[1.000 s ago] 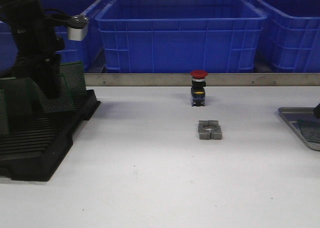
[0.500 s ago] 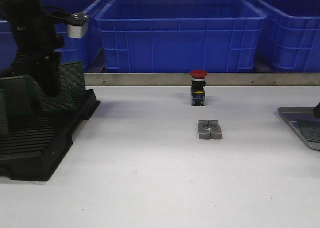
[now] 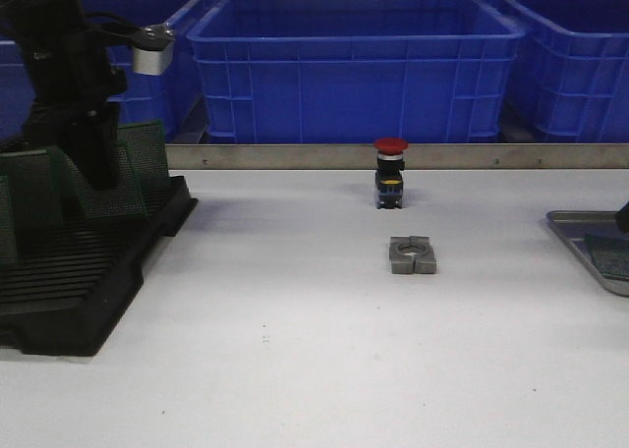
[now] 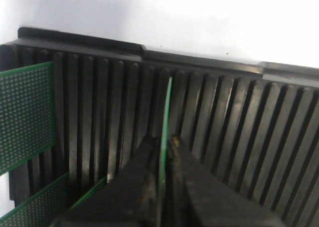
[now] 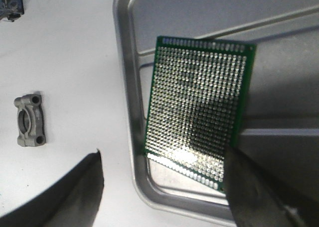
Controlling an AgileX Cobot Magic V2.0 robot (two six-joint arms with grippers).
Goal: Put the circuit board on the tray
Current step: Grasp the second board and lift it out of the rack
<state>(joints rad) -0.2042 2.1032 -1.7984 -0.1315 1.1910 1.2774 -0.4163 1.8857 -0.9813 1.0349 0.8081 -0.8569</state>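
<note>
Standing along the back: blue bins [image 3: 354, 65] behind a metal rail.
Counter [image 3: 295, 350]: white, carrying all the rest.
Rack [image 3: 79, 261]: black, slotted, at the left, green boards upright in its slots.
Tray [image 5: 299, 87]: silver, at the right edge; one green board [image 5: 199, 112] lies flat in it.
Left tool [image 4: 162, 160]: down in the rack, fingers pinched on the edge of an upright circuit board [image 4: 164, 117].
Right tool [image 5: 164, 187]: fingers spread wide over the tray's corner, holding nothing.
Red button [image 3: 390, 173]: mid-counter, a grey metal clamp [image 3: 412, 254] just in front.
</note>
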